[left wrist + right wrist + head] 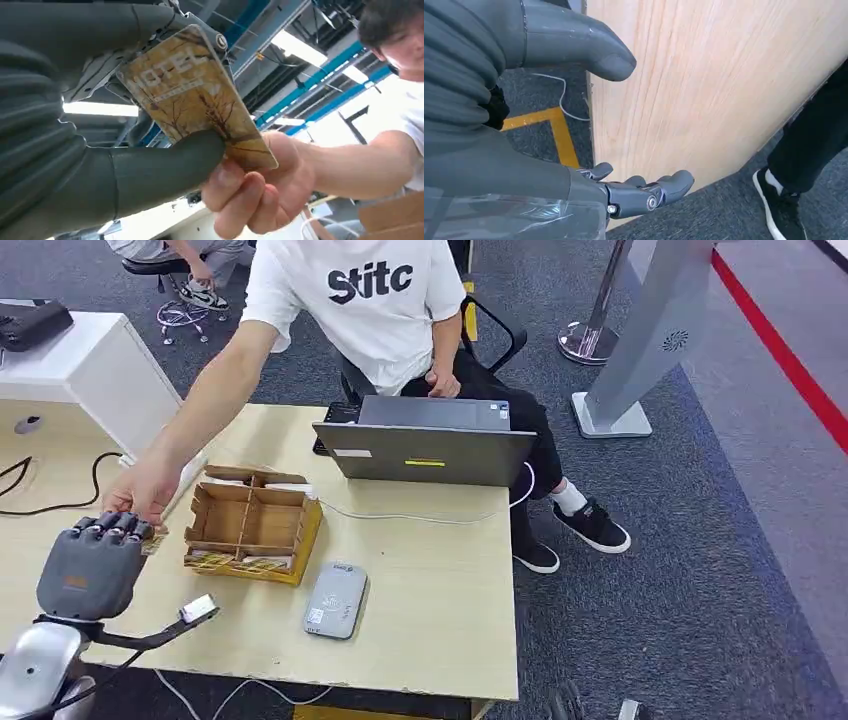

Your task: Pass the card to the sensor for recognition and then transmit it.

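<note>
Pale wooden bench [440,590], seated person in a white printed T-shirt [370,300] behind it, reaching one arm across toward the robot.

Grey laptop [430,450] stands open, back to the robot. Beside it a brown cardboard divider tray [255,530] with several compartments; what lies in them I cannot make out. Just in front of the tray lies the flat grey card sensor [336,600], nothing on it.

Robot's left hand [92,565] is raised over the bench's left side, beside the tray. Wrist view: the brown and gold hotel card with a tree print [195,100] is pinched between the thick grey thumb and the darker fingers [165,30]. The person's hand [255,185] grips the card's free corner at the same time, so both hold it.

Robot's right hand [574,125] hangs low by the bench edge, fingers apart, holding nothing.

Judgement: this reads as the handover. Whether the card has been read by the sensor cannot be told from here; card and sensor are well apart now. If it has, only the release to the person is left.
</note>
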Robot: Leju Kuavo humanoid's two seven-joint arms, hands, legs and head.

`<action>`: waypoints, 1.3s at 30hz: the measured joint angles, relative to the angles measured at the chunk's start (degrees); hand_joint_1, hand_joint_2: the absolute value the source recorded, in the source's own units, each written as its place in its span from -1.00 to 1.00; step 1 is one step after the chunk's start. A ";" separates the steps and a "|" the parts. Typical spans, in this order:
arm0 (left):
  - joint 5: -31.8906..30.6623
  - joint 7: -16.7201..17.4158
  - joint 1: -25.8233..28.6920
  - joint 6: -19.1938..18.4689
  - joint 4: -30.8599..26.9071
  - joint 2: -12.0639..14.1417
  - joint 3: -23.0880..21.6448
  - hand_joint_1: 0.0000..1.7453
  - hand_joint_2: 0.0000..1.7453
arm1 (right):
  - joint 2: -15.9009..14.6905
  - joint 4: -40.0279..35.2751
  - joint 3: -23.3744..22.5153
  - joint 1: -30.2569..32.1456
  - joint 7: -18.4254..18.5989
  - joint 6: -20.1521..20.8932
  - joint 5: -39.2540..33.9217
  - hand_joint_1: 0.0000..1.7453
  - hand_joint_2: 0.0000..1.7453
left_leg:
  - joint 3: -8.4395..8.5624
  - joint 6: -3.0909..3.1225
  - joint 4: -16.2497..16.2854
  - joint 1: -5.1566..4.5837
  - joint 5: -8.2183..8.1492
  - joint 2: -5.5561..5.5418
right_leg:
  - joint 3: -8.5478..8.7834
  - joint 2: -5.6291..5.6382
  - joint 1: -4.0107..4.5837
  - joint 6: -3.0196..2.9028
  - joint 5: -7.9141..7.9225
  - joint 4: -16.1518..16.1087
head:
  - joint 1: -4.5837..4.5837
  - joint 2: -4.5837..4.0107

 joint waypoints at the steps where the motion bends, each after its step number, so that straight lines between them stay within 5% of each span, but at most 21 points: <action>1: 0.07 0.04 -0.03 0.29 0.00 -0.20 0.00 1.00 1.00 | 0.00 0.00 0.11 0.01 0.00 -0.09 -0.09 -1.00 1.00 | 0.00 0.00 0.00 0.00 0.00 0.00 | 0.00 0.00 0.00 0.00 0.00 0.00 | 0.00 0.00; 9: 2.47 -1.01 -1.18 1.62 0.00 -3.39 -0.40 1.00 1.00 | 0.00 0.02 0.72 0.01 -0.13 -0.52 -0.53 -1.00 1.00 | 0.00 0.01 0.01 -0.02 0.00 -0.04 | 0.00 -0.03 -0.02 0.01 0.00 -0.01 | 0.00 0.02; 19: 4.50 -3.39 -2.53 -0.13 0.79 -10.03 -10.30 1.00 1.00 | 0.28 0.02 1.95 -0.04 -0.11 -0.81 -2.01 -1.00 1.00 | 0.00 0.02 0.03 -0.03 0.01 -0.01 | 0.00 0.01 -0.02 0.02 0.03 -0.01 | 0.00 0.02; 26: 2.95 -5.33 -2.94 -2.43 2.38 -11.27 -14.93 1.00 1.00 | 0.28 0.04 2.38 -0.05 -0.07 -0.98 -2.58 -1.00 1.00 | 0.00 0.01 0.02 -0.02 0.00 -0.01 | -0.02 -0.01 -0.02 0.00 0.02 -0.01 | -0.02 0.00; 32: 1.42 -4.50 -3.15 -3.56 5.90 -12.48 -21.55 1.00 1.00 | 0.28 0.20 3.41 -0.09 0.07 -1.01 -3.04 -1.00 1.00 | -0.01 0.01 0.02 -0.03 0.00 -0.01 | -0.01 0.00 -0.01 0.01 0.02 -0.01 | 0.02 0.00; 39: 1.35 -3.65 -4.06 -6.25 9.13 -13.02 -24.28 1.00 1.00 | 0.28 0.39 4.09 -0.14 0.42 -1.07 -3.70 -1.00 1.00 | 0.00 0.01 0.02 -0.03 0.00 -0.01 | -0.01 -0.01 -0.01 0.01 0.02 -0.01 | 0.02 0.02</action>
